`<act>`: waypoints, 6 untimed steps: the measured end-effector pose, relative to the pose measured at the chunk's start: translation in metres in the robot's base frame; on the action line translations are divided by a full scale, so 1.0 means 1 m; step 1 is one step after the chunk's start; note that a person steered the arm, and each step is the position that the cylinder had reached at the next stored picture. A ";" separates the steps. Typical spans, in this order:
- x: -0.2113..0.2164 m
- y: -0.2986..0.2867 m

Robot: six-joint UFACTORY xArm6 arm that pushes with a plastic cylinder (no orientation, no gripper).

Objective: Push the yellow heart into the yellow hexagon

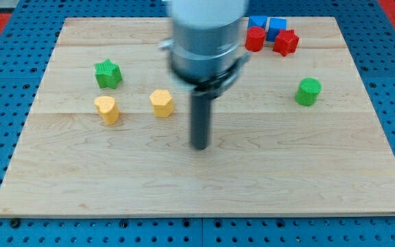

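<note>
Two yellow blocks lie left of the board's middle. The one nearer the middle (162, 103) looks like the yellow hexagon. The one further left (107, 109) looks like the yellow heart. A gap of about one block's width separates them. My tip (200, 146) rests on the board to the right of and below the heart, not touching any block. The rod's body and mount hide part of the board above it.
A green star (108, 73) sits just above the heart. A green cylinder (308, 91) stands at the right. Two red blocks (255, 38) (286, 42) and two blue blocks (256, 22) (277, 27) cluster at the top right. The wooden board (204, 195) ends on a blue perforated surround.
</note>
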State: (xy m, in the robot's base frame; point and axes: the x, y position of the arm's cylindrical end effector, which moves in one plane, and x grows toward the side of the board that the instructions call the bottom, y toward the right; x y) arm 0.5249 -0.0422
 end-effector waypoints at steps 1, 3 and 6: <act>0.001 -0.124; -0.076 -0.137; -0.088 0.040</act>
